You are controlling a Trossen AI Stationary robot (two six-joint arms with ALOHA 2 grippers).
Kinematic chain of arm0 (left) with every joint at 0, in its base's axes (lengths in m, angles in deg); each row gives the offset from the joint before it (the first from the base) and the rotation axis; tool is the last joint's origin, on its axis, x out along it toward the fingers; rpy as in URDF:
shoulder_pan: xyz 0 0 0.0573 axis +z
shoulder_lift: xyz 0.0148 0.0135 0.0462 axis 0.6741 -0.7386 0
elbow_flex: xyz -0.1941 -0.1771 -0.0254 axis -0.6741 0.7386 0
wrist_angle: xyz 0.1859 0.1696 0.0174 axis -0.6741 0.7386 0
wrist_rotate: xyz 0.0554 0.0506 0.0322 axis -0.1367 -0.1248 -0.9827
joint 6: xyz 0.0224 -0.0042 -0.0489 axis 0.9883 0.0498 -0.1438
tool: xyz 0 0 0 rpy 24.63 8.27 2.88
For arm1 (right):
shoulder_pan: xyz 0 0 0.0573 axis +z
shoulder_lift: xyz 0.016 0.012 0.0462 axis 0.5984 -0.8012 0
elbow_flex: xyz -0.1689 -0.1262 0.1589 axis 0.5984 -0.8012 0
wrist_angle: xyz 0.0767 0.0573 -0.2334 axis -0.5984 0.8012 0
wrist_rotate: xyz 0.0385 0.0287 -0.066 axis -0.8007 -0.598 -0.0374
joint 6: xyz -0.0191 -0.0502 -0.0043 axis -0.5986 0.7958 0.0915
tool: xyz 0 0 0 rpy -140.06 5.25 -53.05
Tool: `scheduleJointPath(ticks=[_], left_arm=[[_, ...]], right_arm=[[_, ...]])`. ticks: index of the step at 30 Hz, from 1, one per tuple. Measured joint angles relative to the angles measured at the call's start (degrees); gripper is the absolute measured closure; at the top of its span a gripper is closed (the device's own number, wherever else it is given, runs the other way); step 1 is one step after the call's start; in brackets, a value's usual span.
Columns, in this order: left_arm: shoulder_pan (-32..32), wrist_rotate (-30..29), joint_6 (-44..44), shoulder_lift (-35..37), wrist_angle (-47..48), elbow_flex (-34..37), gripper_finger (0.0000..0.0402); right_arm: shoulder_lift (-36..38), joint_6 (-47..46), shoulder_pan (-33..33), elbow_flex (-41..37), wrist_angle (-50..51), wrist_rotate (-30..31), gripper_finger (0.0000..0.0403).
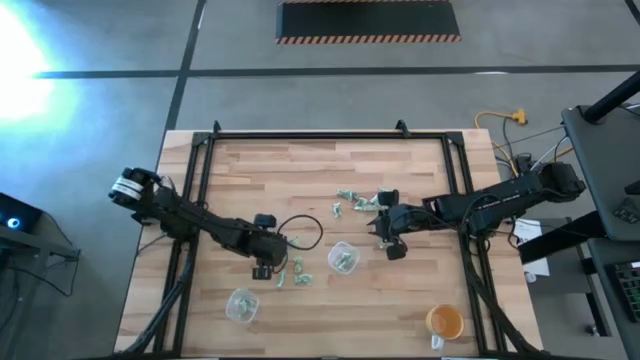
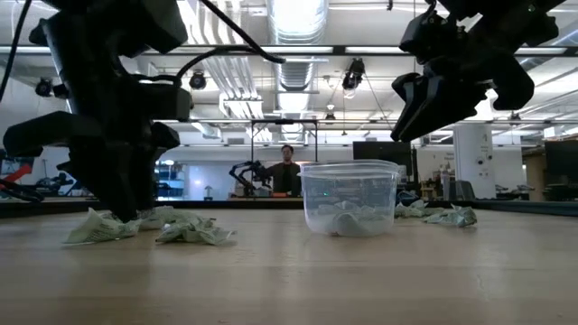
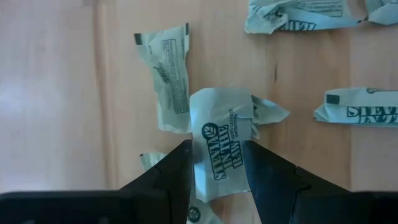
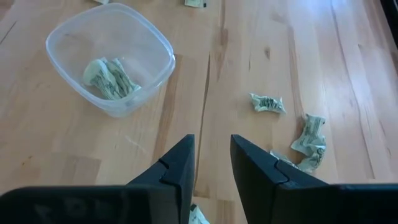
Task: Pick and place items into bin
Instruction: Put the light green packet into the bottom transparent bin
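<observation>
Small green-and-white crumpled packets lie flat on the wooden table: a cluster at mid-table and a few beside my left gripper. My left gripper is low at the table, open. Its fingers stand on either side of one packet that lies among others. A clear plastic cup stands between the arms with a few packets inside. My right gripper hangs open well above the table, to the cup's right, with nothing between its fingers. My left gripper comes at the packet steeply from above, one finger at each long side of it. The packet lies on the table. I cannot tell whether the fingers touch it.
A second clear cup stands near the front edge at left, an orange cup at the front right. Loose packets lie near my right gripper. A black frame borders the table. A person shows far behind.
</observation>
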Motion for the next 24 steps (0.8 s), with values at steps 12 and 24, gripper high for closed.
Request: scheduleJointPath(ticks=[12, 24], left_arm=[[0.1, 0.7, 1.5, 0.0, -0.6, 0.1, 0.0389], [-0.1, 0.5, 1.2, 7.8, 1.2, 0.1, 0.0400]], right_arm=[[0.0, -0.4, 0.0, -0.1, 0.8, 0.0, 0.0308], [0.0, -0.9, 0.0, -0.4, 0.9, 0.0, 0.0324]])
